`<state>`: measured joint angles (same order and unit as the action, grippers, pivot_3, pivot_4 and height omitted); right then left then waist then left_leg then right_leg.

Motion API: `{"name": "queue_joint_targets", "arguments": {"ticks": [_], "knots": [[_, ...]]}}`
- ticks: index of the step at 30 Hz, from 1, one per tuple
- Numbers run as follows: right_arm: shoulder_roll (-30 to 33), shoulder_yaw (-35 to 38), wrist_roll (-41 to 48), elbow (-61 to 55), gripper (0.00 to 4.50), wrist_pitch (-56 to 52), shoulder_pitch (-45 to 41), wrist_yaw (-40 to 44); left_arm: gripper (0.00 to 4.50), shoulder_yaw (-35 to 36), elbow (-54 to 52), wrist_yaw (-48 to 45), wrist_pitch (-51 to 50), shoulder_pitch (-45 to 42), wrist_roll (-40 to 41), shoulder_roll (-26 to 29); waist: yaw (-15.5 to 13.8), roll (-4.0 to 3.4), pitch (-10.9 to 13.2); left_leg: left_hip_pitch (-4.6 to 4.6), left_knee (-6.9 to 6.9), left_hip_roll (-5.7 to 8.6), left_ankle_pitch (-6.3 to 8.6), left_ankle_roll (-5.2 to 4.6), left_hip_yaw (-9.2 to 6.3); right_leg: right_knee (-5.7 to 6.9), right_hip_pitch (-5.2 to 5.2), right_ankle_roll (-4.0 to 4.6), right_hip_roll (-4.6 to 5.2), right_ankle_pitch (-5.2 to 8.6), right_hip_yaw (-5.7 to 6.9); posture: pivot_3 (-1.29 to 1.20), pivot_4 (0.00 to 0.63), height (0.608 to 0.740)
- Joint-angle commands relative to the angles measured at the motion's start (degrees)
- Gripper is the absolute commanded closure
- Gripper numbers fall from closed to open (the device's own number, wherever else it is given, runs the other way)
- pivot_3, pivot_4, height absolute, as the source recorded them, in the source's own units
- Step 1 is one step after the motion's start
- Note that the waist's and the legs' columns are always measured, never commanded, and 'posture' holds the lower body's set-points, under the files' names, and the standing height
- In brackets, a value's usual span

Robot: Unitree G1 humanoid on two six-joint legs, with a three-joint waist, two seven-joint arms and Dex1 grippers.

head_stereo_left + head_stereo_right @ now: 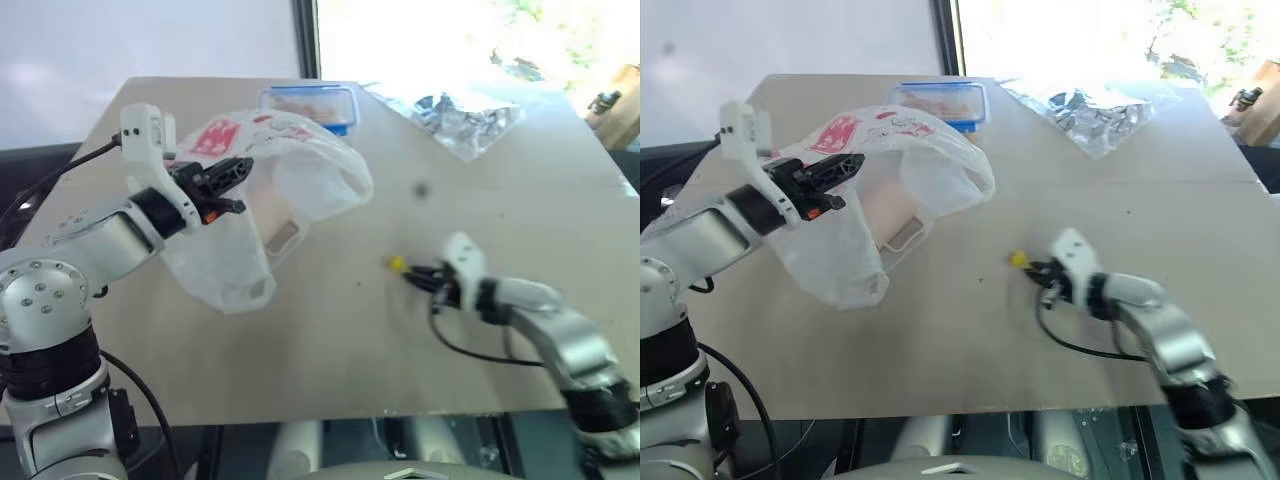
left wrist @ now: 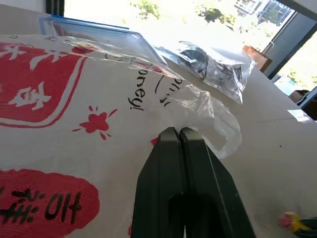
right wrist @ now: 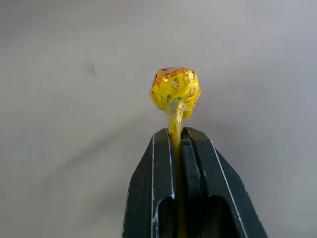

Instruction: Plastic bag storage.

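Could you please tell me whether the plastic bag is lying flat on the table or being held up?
Held up: the left pincer is shut on the plastic bag, which hangs down onto the table.

Plastic bag (image 2: 74, 148): red label panels with white characters, unreadable; dark handwriting-style lettering, roughly "oney!", partly creased.

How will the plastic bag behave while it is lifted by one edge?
Probably floppy: the plastic bag sags and crumples below the left gripper pinching it. Likely light, since one thin pinch holds it up. Its loose mouth may collapse, as the film looks thin and see-through.
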<state>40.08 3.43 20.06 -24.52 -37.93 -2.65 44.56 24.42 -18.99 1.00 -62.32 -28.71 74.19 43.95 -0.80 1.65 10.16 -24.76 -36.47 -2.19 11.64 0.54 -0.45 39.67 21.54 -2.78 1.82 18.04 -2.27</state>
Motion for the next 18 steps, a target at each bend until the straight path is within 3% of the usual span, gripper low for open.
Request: {"name": "queue_joint_targets", "arguments": {"ticks": [1,3,5,7,8,9,11,14,18], "knots": [[3.1,4.1,2.7,-5.3,4.42,-0.8,3.0,2.1,4.50,0.1,-1.1,-1.1,1.2,-0.9,0.1,0.3,0.4,0.03,0.0,0.00,-0.01,0.00,0.02,-0.03,0.01,0.01,0.00,0.00,-0.03,0.00,-0.01,0.00,0.150,0.740],[4.0,3.5,2.6,-4.9,4.42,-0.6,2.7,2.4,4.50,0.0,-1.2,-0.9,1.2,-0.9,0.4,0.2,1.4,0.02,0.0,0.12,-0.02,-0.03,0.05,-0.09,0.06,0.12,-0.01,0.01,-0.12,-0.01,-0.12,0.00,0.150,0.740],[2.7,-1.1,1.1,-2.3,4.42,-0.4,-2.9,2.2,4.50,0.0,-1.4,-0.5,1.2,-1.1,0.8,0.1,2.0,0.01,0.0,0.20,-0.02,-0.08,0.05,-0.09,0.06,0.21,-0.01,0.02,-0.20,-0.01,-0.15,0.00,0.150,0.740],[-9.0,-12.7,-4.5,9.0,4.42,3.2,-20.3,-0.4,4.50,0.8,-1.1,-0.7,0.8,-0.5,1.9,0.2,3.5,0.07,0.1,0.29,-0.09,-0.20,0.03,-0.06,0.09,0.22,-0.05,0.06,-0.38,-0.05,-0.22,0.00,0.150,0.740],[-19.9,-14.1,-4.3,18.7,4.12,4.2,-31.5,-4.4,4.50,0.6,-1.2,-1.4,1.0,0.4,1.1,0.2,4.4,0.14,0.1,0.30,-0.16,-0.30,-0.01,-0.01,0.11,0.21,-0.04,0.11,-0.49,-0.09,-0.27,0.00,0.150,0.740],[-26.4,-16.5,-6.3,27.0,3.74,7.0,-40.5,-5.2,4.50,0.4,-1.4,-2.0,1.2,1.0,0.3,0.3,5.7,0.08,0.4,0.41,-0.19,-0.48,-0.03,0.02,0.24,0.22,-0.05,0.25,-0.68,-0.20,-0.44,0.00,0.150,0.740],[-31.8,-16.8,-10.5,37.7,2.96,10.8,-51.1,-8.4,4.50,0.5,-1.6,-0.6,1.6,0.7,1.0,-0.7,6.1,-0.24,0.6,0.63,-0.04,-0.50,-0.22,0.29,-0.01,0.31,0.04,0.46,-1.00,-0.49,-0.71,0.00,0.150,0.740],[-29.4,-15.5,-12.5,40.1,1.49,10.4,-53.4,-9.1,4.50,0.5,-2.0,-0.5,1.6,0.1,2.0,-0.4,2.9,0.09,0.4,0.10,0.17,-0.50,-0.55,0.55,-0.55,0.28,0.34,0.53,-1.01,-0.48,-0.04,0.00,0.150,0.740],[-25.9,-16.6,-13.0,37.5,1.49,10.7,-50.0,-6.5,4.50,-0.2,-0.7,-1.4,2.0,-1.4,0.9,0.0,-0.7,0.33,0.3,-0.24,0.23,-0.14,-0.27,0.53,-1.22,0.10,0.31,0.53,-0.68,-0.47,-0.01,0.00,0.150,0.740]]}}
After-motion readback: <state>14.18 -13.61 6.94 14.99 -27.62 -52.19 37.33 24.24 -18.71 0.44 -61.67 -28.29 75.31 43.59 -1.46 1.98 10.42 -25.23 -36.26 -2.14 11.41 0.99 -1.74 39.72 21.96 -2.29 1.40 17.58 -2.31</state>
